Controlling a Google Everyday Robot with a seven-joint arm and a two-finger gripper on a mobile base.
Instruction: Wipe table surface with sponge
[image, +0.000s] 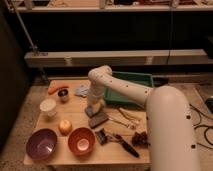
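Observation:
The sponge (99, 119), a dark greyish block, lies on the wooden table (52, 122) near its middle. My gripper (94, 110) points down from the white arm (125, 90) and sits right over the sponge's back left edge, at or touching it. The arm's end hides part of the sponge.
A green tray (134, 80) stands at the back right. On the left are a carrot (57, 88), a small dark cup (63, 95), a white cup (48, 106), a yellow fruit (65, 126), a purple bowl (41, 144) and an orange bowl (81, 140). A black tool (126, 145) lies front right.

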